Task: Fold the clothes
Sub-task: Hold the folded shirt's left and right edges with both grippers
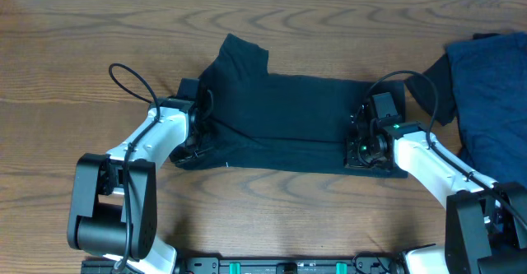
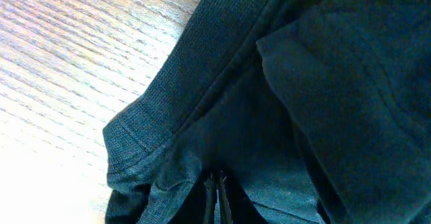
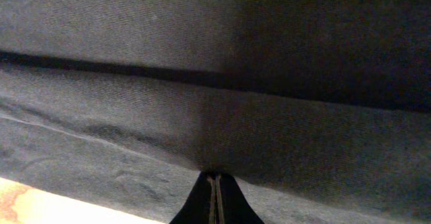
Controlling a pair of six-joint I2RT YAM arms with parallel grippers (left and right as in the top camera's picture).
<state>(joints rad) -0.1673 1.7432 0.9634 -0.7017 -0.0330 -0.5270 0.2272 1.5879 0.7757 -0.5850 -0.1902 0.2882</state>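
The left gripper (image 1: pixel 196 134) and the right gripper (image 1: pixel 365 140) are each clamped tight on opposite ends of the T-shirt (image 1: pixel 288 113). It is a very dark teal-black band lying mid-frame on the wooden tabletop (image 1: pixel 82 44), one sleeve pointing up. A navy garment (image 1: pixel 494 76) lies at far right.

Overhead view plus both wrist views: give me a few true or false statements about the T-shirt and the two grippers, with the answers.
1. The dark T-shirt lies spread on the wooden table. True.
2. The left gripper is wide open over bare wood. False: its fingers are shut, pinching bunched fabric at the T-shirt's left end.
3. The right gripper is shut on fabric at the T-shirt's right end. True.
4. The T-shirt is the only garment on the table. False: a bluer garment lies at the table's right edge.
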